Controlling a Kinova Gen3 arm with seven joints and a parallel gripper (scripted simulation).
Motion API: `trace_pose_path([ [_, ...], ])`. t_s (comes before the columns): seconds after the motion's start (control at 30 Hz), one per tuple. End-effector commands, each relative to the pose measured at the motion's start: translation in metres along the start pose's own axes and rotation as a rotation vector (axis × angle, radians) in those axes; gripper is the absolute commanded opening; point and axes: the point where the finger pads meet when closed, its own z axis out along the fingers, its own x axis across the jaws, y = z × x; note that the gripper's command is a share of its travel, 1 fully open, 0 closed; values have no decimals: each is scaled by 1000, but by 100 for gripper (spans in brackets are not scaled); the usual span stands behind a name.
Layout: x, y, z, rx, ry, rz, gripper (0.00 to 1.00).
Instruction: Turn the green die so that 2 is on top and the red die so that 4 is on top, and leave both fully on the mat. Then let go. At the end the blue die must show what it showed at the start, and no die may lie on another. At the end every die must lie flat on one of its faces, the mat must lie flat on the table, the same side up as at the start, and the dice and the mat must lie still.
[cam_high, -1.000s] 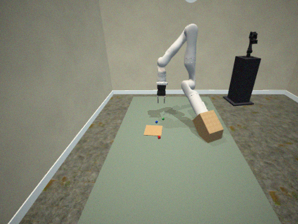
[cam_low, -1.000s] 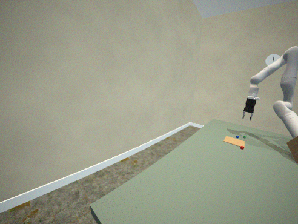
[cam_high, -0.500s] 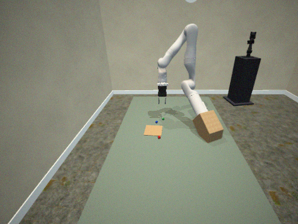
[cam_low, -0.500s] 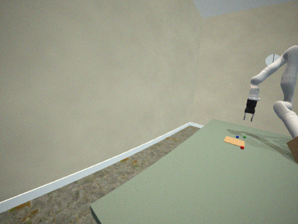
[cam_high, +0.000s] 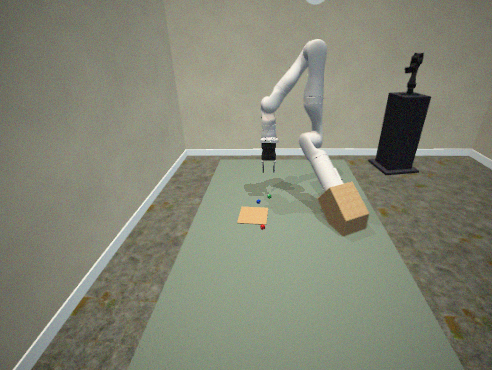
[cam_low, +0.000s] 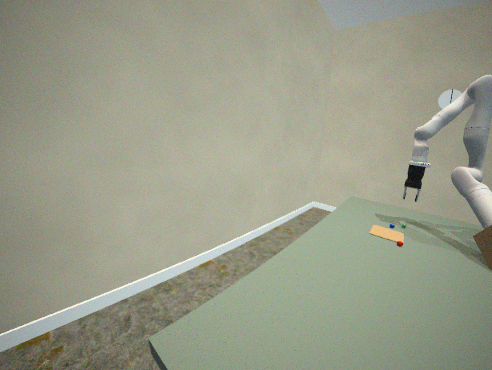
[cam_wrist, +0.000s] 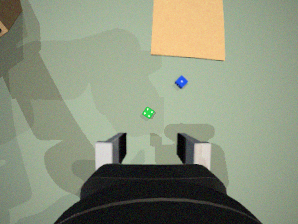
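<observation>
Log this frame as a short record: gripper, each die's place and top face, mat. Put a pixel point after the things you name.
gripper (cam_high: 268, 171) (cam_low: 411, 199) (cam_wrist: 151, 143): open, above the table, holding nothing
green die (cam_high: 269, 196) (cam_low: 404, 226) (cam_wrist: 148, 113): on table, off mat; 4 on top
blue die (cam_high: 258, 201) (cam_low: 392, 226) (cam_wrist: 181, 81): on table, between green die and mat; 1 on top
red die (cam_high: 262, 227) (cam_low: 400, 244): at mat's edge, outside wrist view; top face unreadable
mat (cam_high: 253, 215) (cam_low: 386, 233) (cam_wrist: 188, 30): flat on table
goal: not met, green die off mat

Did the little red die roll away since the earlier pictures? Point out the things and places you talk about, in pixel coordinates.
No. The red die (cam_high: 263, 227) (cam_low: 400, 244) hasn't visibly moved any way: it's still right by the same corner of the mat (cam_high: 253, 215) (cam_low: 386, 233) (cam_wrist: 188, 30).
</observation>
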Motion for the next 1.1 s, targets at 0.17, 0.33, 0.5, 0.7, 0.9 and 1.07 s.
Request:
trace_pose_path([
  [0.17,-1,0,0,-3,-1,1,100],
  [0.33,-1,0,1,-3,-2,1,100],
  [0.5,-1,0,1,-3,-2,1,100],
  [0.7,-1,0,1,-3,-2,1,100],
  [0.9,-1,0,3,-3,-2,1,100],
  [1.07,-1,0,9,-3,-2,1,100],
])
